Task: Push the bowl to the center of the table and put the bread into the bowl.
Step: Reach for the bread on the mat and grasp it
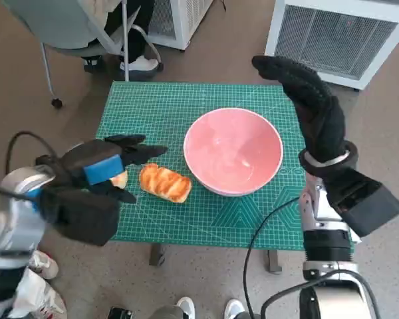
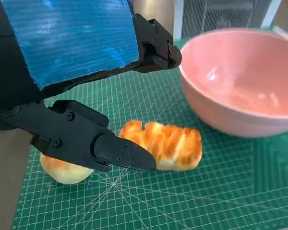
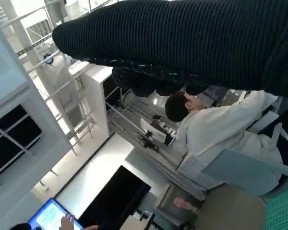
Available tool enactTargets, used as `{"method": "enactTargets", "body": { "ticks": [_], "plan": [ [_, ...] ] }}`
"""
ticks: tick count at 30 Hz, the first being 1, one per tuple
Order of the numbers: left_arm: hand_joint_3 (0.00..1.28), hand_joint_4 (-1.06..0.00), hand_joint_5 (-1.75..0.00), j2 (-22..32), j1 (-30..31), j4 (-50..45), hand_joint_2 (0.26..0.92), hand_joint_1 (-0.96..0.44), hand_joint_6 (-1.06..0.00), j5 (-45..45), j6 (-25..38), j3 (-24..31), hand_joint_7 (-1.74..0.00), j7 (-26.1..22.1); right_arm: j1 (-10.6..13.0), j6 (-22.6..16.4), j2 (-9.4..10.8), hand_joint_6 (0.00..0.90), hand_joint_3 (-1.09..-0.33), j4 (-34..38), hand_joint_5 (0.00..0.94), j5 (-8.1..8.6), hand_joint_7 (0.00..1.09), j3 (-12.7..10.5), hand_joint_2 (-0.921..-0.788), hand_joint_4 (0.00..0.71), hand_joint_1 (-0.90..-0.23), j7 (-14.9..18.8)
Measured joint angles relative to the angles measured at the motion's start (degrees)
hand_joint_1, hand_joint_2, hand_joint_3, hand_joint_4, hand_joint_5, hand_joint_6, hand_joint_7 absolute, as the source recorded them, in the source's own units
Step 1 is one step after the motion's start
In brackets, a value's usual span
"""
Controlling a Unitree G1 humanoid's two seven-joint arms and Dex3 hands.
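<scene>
Left hand (image 1: 110,169) hovers at the left part of the table (image 1: 186,229), its black fingers (image 2: 120,155) spread apart with nothing between them, reaching right toward the bread (image 1: 164,183). From the left wrist view the lower finger lies over the smaller roll with its tip at the loaf's left end and the upper one is well above, so the loaf lies just right of the open fingers, not between them; whether any finger touches it I cannot tell.

The bread lies just right of that hand and just left of the bowl (image 1: 233,151), near but apart from the bowl's wall. Its long axis runs left to right with a slight slant, the right end nearer the robot. A roll (image 1: 119,179), smaller and paler, lies under the hand, left of the loaf, and is partly covered by the fingers.

The pink bowl stands upright about mid-table, a little to the right, and holds nothing. I judge the push to be more or less done and the bread still to be picked up.

Right hand (image 1: 312,109) is raised at the right side of the bowl, near its rim, fingers pointing to the far side and bent over to the left at the tips, holding nothing. It is much farther from the bread than the left, with the bowl between, so the pick falls to the left hand, which must close across the loaf's short width and carry it right, over the rim.
</scene>
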Motion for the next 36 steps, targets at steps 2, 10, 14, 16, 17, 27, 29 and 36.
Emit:
{"method": "enactTargets", "body": {
  "ticks": [2,10,14,16,17,27,29,36],
  "plan": [
    [0.00,-0.19,0.00,-0.40,-0.48,1.65,0.817,-0.46,-0.35,0.29,-0.46,-0.72,-0.01,-0.01,0.06,0.07,-0.05,-0.001,-0.767,0.00,0.040,0.11,0.79,0.00,-0.921,0.327,-0.679,0.00],
    [0.00,-0.19,0.00,-2.41,-2.77,8.74,0.823,-0.47,-0.34,2.36,-1.85,-3.42,-0.01,0.08,0.61,-0.10,-0.24,-0.001,-0.763,0.00,0.044,-0.02,0.79,0.01,-0.921,0.329,-0.677,-0.11],
    [0.00,-0.19,0.00,-3.58,-4.21,12.49,0.826,-0.47,-0.34,3.61,-1.91,-4.48,-0.01,0.38,0.93,-0.51,-0.35,-0.001,-0.762,0.00,0.046,-0.15,0.79,0.00,-0.921,0.329,-0.669,-0.18],
    [0.00,-0.19,0.00,-4.32,-4.91,14.15,0.826,-0.47,-0.34,4.38,-1.86,-4.97,-0.01,0.72,1.04,-0.69,-0.39,-0.001,-0.764,0.00,0.047,-0.19,0.78,0.01,-0.921,0.328,-0.666,-0.22],
    [0.00,-0.19,0.00,-4.76,-5.31,15.11,0.827,-0.47,-0.34,4.66,-1.83,-5.24,-0.01,0.83,1.08,-0.81,-0.41,-0.001,-0.765,0.00,0.047,-0.22,0.78,0.01,-0.921,0.328,-0.664,-0.25],
    [0.00,-0.19,0.00,-9.12,-8.43,23.11,0.825,-0.43,-0.34,8.19,-0.12,-8.55,-0.01,2.19,1.37,-1.54,-0.95,-0.001,-0.776,0.07,0.046,-0.28,0.75,0.01,-0.921,0.316,-0.664,-0.46],
    [0.00,-0.19,0.00,-9.92,-9.07,24.85,0.824,-0.42,-0.34,8.89,-0.07,-9.32,-0.01,2.32,1.41,-1.62,-1.10,-0.001,-0.775,0.11,0.046,-0.26,0.74,0.00,-0.921,0.316,-0.664,-0.46],
    [0.00,-0.24,-0.02,-13.21,-11.97,32.58,0.822,-0.38,-0.36,9.65,-1.16,-11.29,-0.01,3.23,1.53,-1.89,-1.27,-0.001,-0.772,0.23,0.048,-0.21,0.73,-0.02,-0.921,0.315,-0.665,-0.46]
  ]
}}
